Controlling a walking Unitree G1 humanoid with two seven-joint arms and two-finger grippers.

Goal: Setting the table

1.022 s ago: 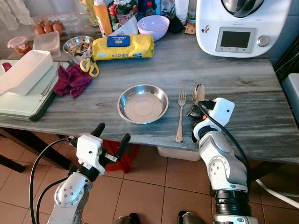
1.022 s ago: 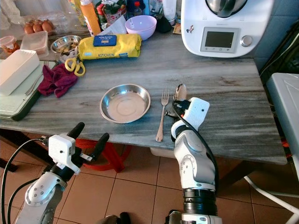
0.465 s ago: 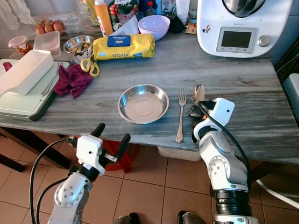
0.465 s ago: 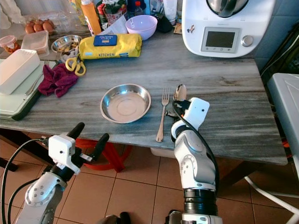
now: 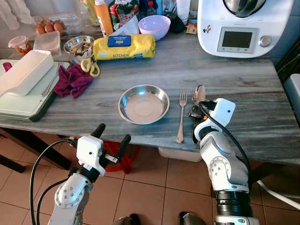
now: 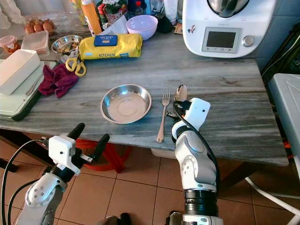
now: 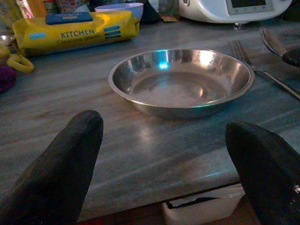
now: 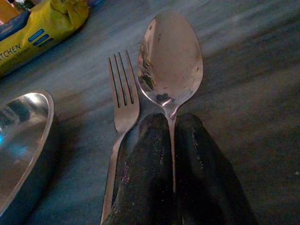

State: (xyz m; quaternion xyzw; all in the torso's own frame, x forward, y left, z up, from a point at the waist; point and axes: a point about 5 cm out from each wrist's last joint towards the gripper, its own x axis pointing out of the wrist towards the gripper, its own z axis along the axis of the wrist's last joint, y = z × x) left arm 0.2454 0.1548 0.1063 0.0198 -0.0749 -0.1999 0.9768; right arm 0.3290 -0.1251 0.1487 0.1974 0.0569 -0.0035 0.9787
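One plate [image 5: 143, 103], one fork [image 5: 181, 117], one spoon [image 8: 169, 65] in right tool [image 8: 171, 140].

The yellow pack [image 5: 123, 47] at the back of the tabletop [image 5: 243, 89] reads "KITCHEN" in dark letters; a smaller line beneath it is too blurred to read, as is the white appliance's screen [image 5: 236, 39]

The round shiny steel bowl [image 5: 143, 103], polished metal spoon [image 8: 170, 65] and fork [image 5: 181, 115] gleamed on the matt grey veined stone tabletop [image 5: 243, 89].
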